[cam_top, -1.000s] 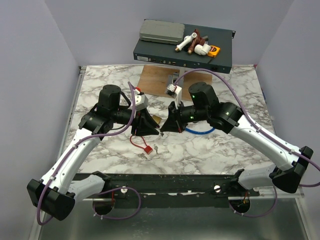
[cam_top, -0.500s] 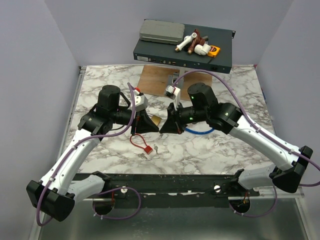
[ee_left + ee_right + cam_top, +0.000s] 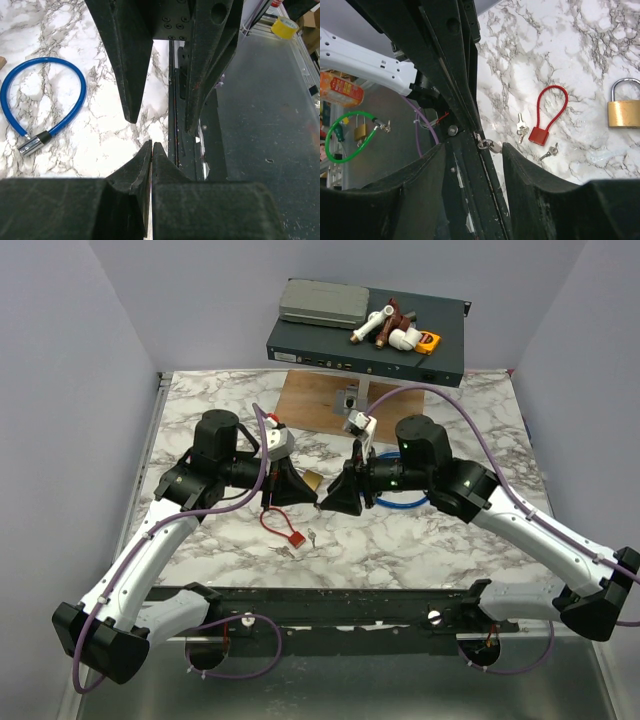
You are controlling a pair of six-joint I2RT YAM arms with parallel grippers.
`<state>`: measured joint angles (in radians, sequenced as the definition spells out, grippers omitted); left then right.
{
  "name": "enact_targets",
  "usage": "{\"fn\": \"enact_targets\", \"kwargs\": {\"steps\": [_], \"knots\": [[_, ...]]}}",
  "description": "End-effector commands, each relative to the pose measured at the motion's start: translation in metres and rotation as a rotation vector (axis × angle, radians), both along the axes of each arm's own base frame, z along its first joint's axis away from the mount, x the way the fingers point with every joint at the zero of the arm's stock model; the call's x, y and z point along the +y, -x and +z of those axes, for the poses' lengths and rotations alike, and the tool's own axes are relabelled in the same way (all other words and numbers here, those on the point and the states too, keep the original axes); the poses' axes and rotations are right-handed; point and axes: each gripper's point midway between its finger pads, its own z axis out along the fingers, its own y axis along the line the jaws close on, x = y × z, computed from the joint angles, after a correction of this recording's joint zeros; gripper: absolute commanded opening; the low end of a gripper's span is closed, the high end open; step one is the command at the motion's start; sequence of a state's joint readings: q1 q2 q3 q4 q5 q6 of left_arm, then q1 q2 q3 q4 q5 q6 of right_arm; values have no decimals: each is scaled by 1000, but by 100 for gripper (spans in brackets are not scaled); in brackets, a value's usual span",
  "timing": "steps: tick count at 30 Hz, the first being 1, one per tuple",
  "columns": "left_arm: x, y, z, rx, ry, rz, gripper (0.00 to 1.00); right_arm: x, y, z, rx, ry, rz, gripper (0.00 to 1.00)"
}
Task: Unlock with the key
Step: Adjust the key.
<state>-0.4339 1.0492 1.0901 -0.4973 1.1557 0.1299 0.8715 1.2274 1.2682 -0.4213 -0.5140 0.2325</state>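
Seen from above, the left gripper and right gripper meet tip to tip over the marble table, well above a brass padlock lying flat on it. The left wrist camera shows its own fingers clenched together, pointing at the right gripper's parted fingers. In the right wrist camera, the right gripper's jaws stand apart on either side of a small silver key, which the left gripper grasps at its tip.

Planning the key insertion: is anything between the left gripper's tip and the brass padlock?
Nothing visible. The left gripper, shut on what looks like a key, hangs well above the brass padlock. The red cable lock lies off to the side, nearer the arm bases.
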Motion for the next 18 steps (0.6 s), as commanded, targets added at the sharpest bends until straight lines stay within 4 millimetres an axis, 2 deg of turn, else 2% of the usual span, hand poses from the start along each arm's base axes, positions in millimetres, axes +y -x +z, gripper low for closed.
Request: {"fn": "enact_targets", "kwargs": {"steps": [1,4,8,18], "knots": [[1,1,14,-28,28,1,0,1,2,8,-61,-70,10,54],[1,0,15,-25,30,6,0,1,6,2,-88,-127,25,57],[0,0,19,-19,35,5,0,3,6,5,-128,-243,11,57],[0,1,22,-12,43,-1,0,15,4,9,-137,-315,39,56]]}}
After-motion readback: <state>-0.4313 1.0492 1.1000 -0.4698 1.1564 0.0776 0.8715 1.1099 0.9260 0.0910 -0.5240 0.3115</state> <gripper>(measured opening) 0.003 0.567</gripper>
